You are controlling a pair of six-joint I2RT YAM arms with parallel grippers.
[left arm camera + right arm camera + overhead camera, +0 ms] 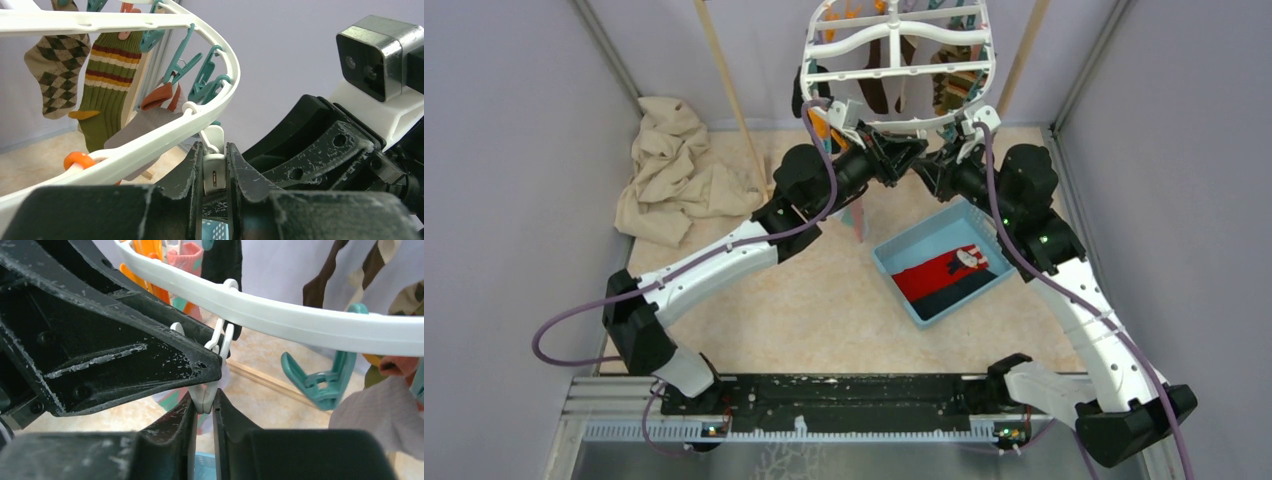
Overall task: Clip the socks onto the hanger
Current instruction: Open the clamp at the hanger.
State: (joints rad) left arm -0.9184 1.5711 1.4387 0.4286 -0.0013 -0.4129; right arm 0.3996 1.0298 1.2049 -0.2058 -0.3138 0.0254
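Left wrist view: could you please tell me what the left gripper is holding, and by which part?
The left gripper pinches a white peg by its lower body, between both fingers; the peg dangles from the rim of the hanger.

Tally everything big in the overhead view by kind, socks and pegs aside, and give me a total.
Robot arms: 2, the left arm and the right arm
Wooden poles: 2, the left pole and the right pole
White hanger: 1
Blue tray: 1
Beige cloth: 1
Total: 7
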